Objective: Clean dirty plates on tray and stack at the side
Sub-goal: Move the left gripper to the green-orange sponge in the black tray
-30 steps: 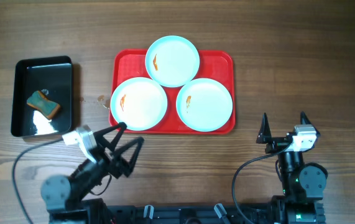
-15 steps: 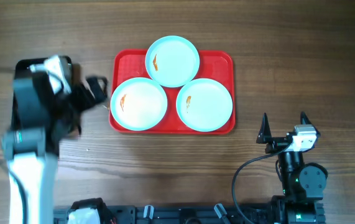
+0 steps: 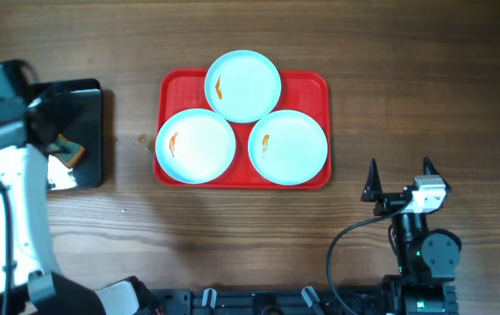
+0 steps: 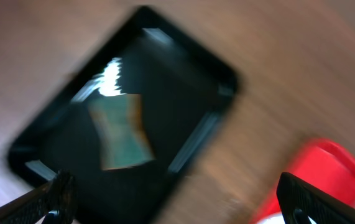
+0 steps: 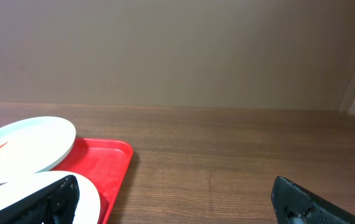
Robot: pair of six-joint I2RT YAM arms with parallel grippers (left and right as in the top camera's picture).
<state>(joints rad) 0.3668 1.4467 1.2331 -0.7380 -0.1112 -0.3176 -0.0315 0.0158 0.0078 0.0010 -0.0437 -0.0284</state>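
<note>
**Item 1. Tray** (image 3: pixel 318 86): red, at the middle of the table (image 3: pixel 425 52), carrying all three plates.

**Item 2. Plates:** far (image 3: pixel 242 85), near-left (image 3: pixel 195 145) and near-right (image 3: pixel 288 146). Each has an orange-red smear on its left part. The three sit packed close, rims touching or nearly so. The far one juts past the tray's far rim. None is cleaned and none is stacked at the side.

**Item 3. Black tray** (image 3: pixel 90 105): left of the red tray, well apart, holding a sponge (image 3: pixel 67 151).

**Item 4. Left gripper** (image 4: pixel 176 198): above the black tray, fingers spread wide, nothing between them. Its wrist view is smeared.

**Item 5. Right gripper** (image 3: pixel 399 175): parked near the red tray's near-right corner, fingers apart, empty.

**Hazards, as judged:**
- A descent off target could land a finger on the black tray's rim and tip or shove it.
- A pinch on the sponge's edge could let it slip out on the way over.
- Wiping pressure on one plate may push its neighbours, and the overhanging far plate could slide off the rim.
- An unbraced plate may skate under the sponge.
</note>
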